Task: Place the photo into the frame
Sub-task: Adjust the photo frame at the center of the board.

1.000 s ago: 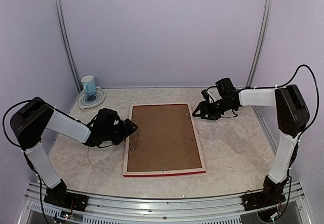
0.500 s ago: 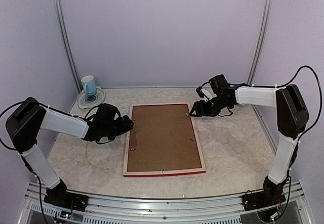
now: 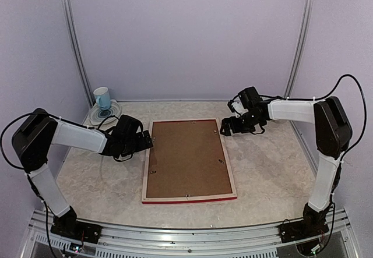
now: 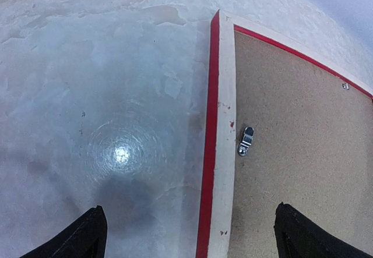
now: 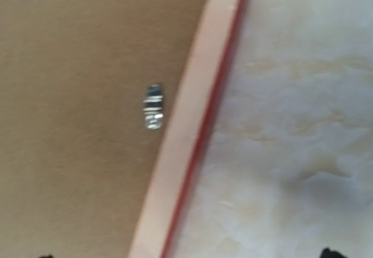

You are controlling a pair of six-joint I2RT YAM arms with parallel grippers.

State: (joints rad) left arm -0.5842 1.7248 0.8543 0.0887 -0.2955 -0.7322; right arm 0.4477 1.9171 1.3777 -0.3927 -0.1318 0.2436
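The frame (image 3: 147, 166) lies face down in the middle of the table, pale wood back up with a red edge showing. A brown backing board (image 3: 187, 158) fills it, with small metal clips (image 4: 246, 141) at its edges. The photo is hidden. My left gripper (image 3: 148, 140) is open at the frame's left rail (image 4: 224, 130), one fingertip (image 4: 87, 240) over the table and the other over the board. My right gripper (image 3: 223, 131) is open at the frame's upper right corner. In the right wrist view its jaws straddle the rail (image 5: 186, 130) beside a clip (image 5: 153, 106).
A blue-and-white cup (image 3: 102, 98) stands on a patterned plate (image 3: 105, 116) at the back left corner. Purple walls with metal uprights close in the table. Bare marbled tabletop (image 3: 268, 165) lies on both sides of the frame.
Both grippers have opened wider. The left gripper has shifted slightly at the frame's left rail. The right gripper has stayed at the frame's upper right corner.
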